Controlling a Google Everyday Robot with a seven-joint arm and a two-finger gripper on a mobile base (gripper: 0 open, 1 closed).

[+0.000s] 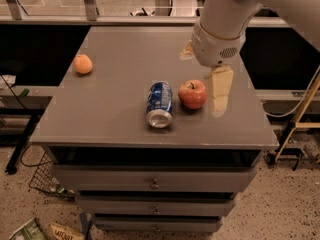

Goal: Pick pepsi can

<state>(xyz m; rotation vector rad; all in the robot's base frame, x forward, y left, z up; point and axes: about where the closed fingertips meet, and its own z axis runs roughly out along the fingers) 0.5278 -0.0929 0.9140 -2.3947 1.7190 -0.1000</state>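
pepsi can (160, 104): blue, white markings, lying on its side mid table (110, 119), silver end toward me.
— and the gripper (220, 91)?
— hanging right of it, just past the red apple (192, 94). Open.

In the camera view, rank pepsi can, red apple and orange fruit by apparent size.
pepsi can
red apple
orange fruit, which lies farther away, so it looks smallest
The gripper hovers beside the apple.

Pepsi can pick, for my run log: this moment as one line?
pepsi can: on its side, ungrasped | pincer: over table, beside apple | pick: not yet done
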